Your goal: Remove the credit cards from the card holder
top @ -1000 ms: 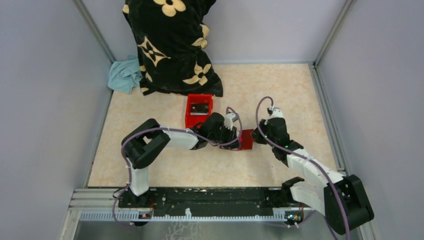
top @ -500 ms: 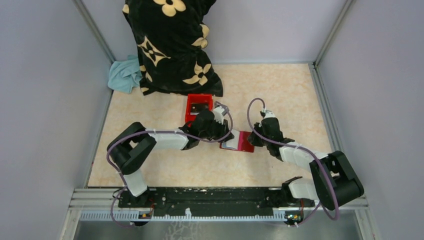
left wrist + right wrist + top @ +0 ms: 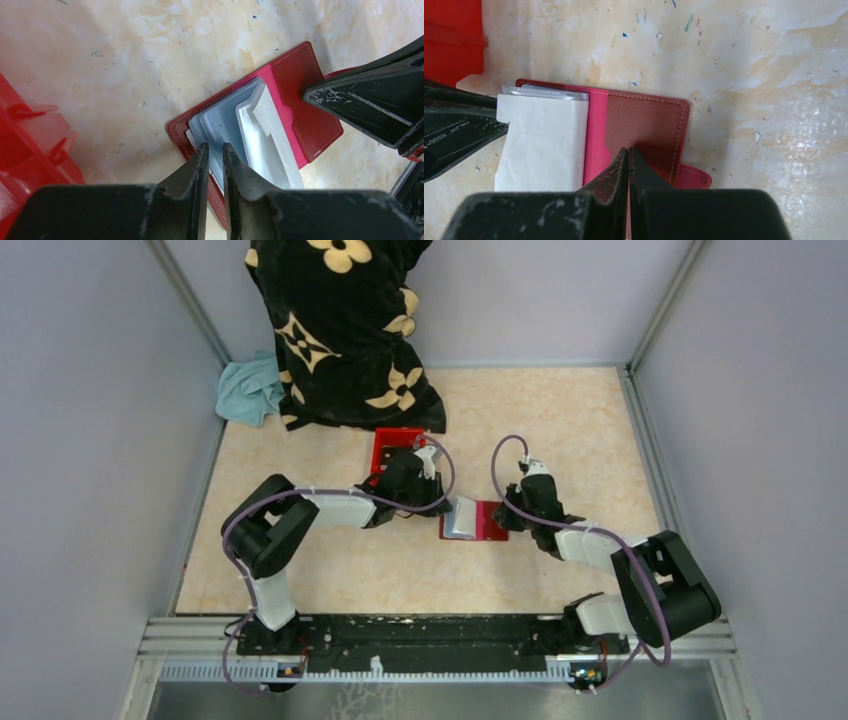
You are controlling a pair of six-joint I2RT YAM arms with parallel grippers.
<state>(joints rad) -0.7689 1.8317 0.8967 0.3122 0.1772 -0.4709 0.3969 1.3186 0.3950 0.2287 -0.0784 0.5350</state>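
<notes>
Left gripper (image 3: 214, 150) is pinching nothing, its jaws slightly parted at the left part of the card holder's clear sleeves; right gripper (image 3: 628, 151), jaws pressed together with nothing visible between them, is bearing tip-first on the bare right flap of the card holder (image 3: 644, 120), seemingly pinning it. Marbled desk (image 3: 560, 420) is carrying everything; a black flower-patterned cloth bundle (image 3: 340, 330) is slumping at its far edge, well apart; a bright red plastic box (image 3: 398, 455) is sitting just behind the left gripper; the card holder is lying open and flat near the desk's middle, between the two grippers, its long axis running from one gripper to the other; the cards are sitting in its left half, so the left arm is the nearer. By my reading, the pull is going to need to run leftward along that axis, away from the pinned flap.
</notes>
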